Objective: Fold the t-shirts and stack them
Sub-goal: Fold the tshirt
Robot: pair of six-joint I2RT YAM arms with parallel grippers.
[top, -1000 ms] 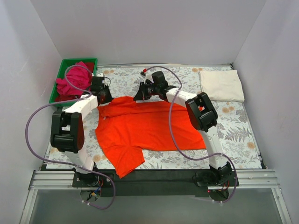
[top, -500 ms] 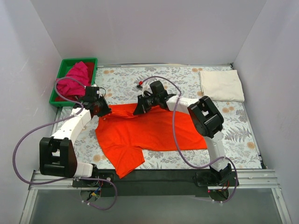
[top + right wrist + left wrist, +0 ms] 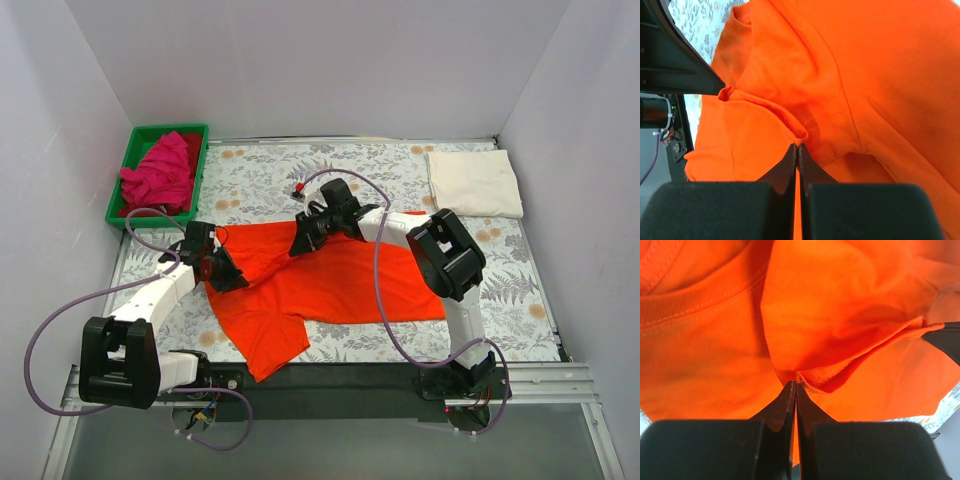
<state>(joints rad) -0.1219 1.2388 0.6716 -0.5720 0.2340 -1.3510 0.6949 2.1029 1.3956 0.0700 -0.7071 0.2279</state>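
An orange-red t-shirt lies on the floral cloth, its far left part folded over toward the front. My left gripper is shut on a pinched hem of it at the shirt's left side. My right gripper is shut on the same folded edge near the shirt's middle top. A cream-white t-shirt lies folded at the back right. A magenta-pink t-shirt sits crumpled in the green tray. The collar shows in the left wrist view.
The grey floral-print cloth covers the table. White walls close in the left, back and right. The right arm's links stretch over the shirt's right half. Purple cables loop at the left and over the shirt.
Both grippers have drawn the shirt's far left edge toward the front, folding it over. The left arm swung from beside the tray down to the shirt's left side.
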